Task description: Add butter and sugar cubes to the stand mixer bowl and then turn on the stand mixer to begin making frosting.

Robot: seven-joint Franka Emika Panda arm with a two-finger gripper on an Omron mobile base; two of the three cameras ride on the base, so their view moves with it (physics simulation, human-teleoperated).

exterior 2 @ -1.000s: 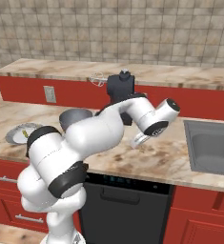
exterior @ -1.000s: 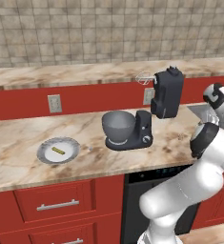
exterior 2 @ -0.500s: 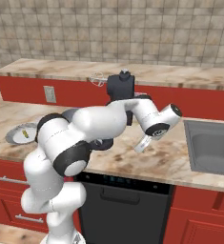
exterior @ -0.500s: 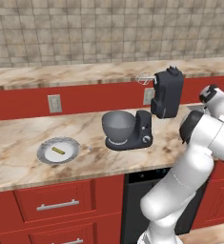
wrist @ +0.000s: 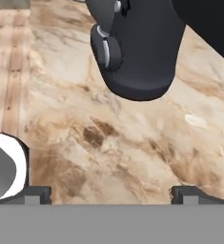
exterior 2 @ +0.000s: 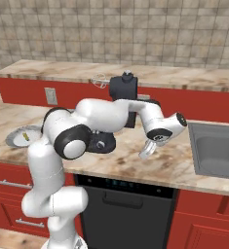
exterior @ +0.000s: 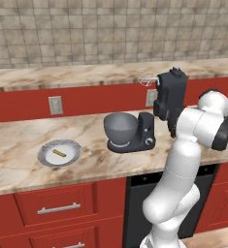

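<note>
Butter (exterior: 58,153) is seen as a thin yellow stick lying on a round white plate (exterior: 43,158) with a grey rim, at the left of the left base view, on the marbled worktop (exterior: 18,145). Its long axis runs roughly left to right in that frame, slightly slanted. No sugar cube can be made out with certainty; a pale speck near the plate is too small to tell.

At the centre of the same frame the grey metal mixer bowl (exterior: 120,127) stands on the flat base of the dark stand mixer (exterior: 170,94), whose boxy head is tilted back with the wire whisk (exterior: 146,79) raised clear of the bowl.

In the right base view the gripper (exterior 2: 148,148) hangs over the worktop right of centre, on the far side of the mixer from the plate. The jaws are spread wide and hold nothing. In the hand view the mixer's base and its small round knob (wrist: 104,50) fill the upper part of the frame.

By this reading, the butter lies well apart from the jaws, beyond the mixer, so a long reach across would be called for.
</note>
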